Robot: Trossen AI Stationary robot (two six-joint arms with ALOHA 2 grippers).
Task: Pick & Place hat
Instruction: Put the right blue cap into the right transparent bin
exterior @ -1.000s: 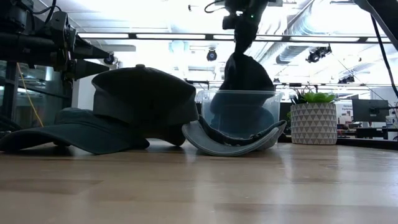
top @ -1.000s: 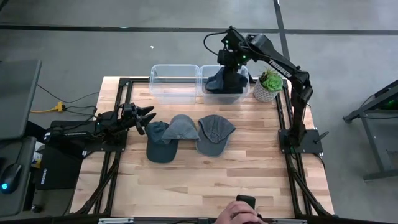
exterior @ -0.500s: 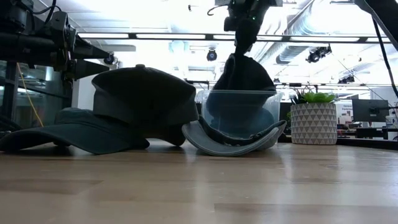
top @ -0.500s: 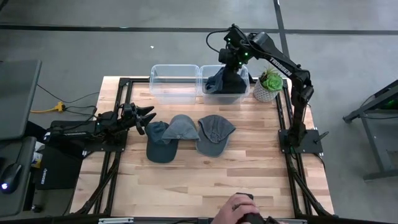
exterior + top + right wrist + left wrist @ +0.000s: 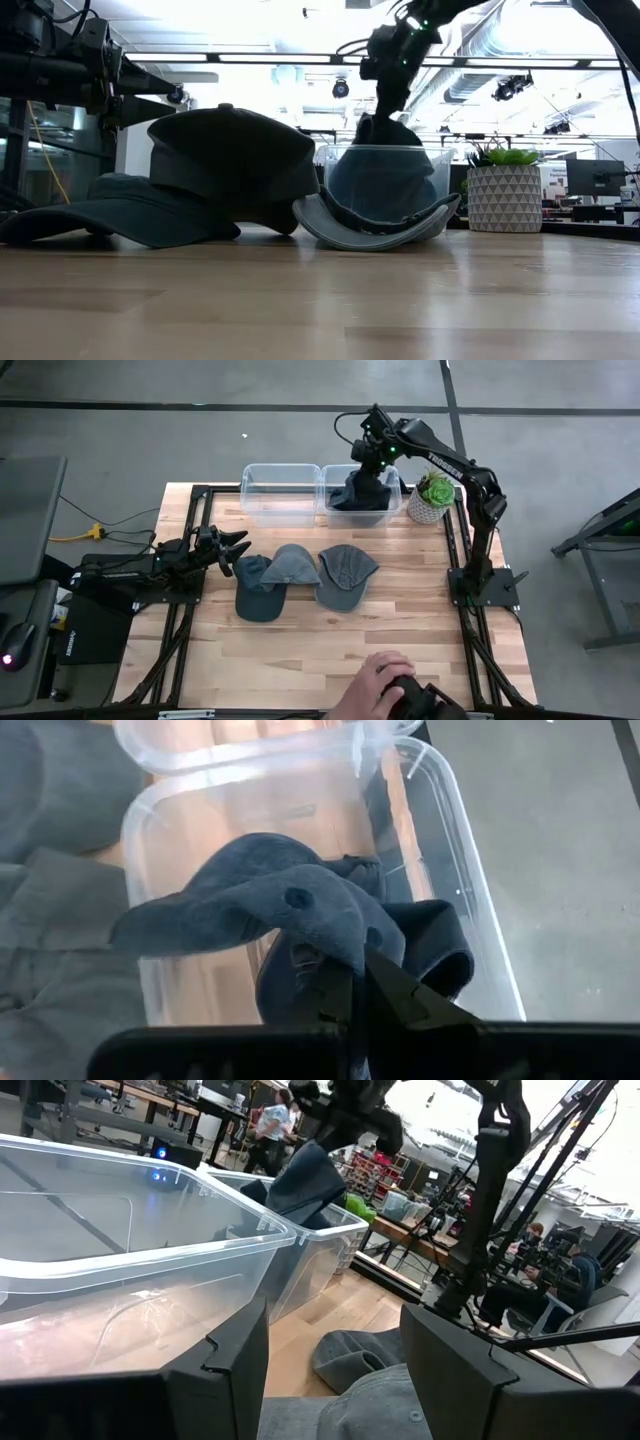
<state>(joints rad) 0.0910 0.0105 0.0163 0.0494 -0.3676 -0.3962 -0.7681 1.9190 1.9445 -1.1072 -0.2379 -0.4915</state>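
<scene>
My right gripper [image 5: 364, 472] is over the right clear bin [image 5: 392, 510] at the table's far edge, shut on a dark blue hat [image 5: 290, 910]. The hat's lower part is inside this bin [image 5: 385, 180]. Three more caps lie on the table: a dark navy one [image 5: 255, 588], a grey one [image 5: 293, 564] and a grey flat one [image 5: 346, 572]. My left gripper [image 5: 237, 550] waits open at the table's left, level, next to the navy cap, touching nothing. My right gripper pinches a fold of the hat's crown cloth [image 5: 335, 965] between its two shut fingers. The fingers come from above, slanting down toward the left. The hat hangs crumpled below them, its lower part inside the bin's walls and its top above the rim [image 5: 385, 125].
A second clear bin [image 5: 280, 492] stands left of the first. A potted plant [image 5: 433, 494] stands right of the bins. A person's hand [image 5: 385, 690] shows at the table's near edge. Bare wood lies in front of the caps.
My right gripper has gone down toward the right bin, still shut on the hat. The hat hung mostly above the rim before and now sits deeper inside the bin. The person's hand at the near edge has come farther into view.
</scene>
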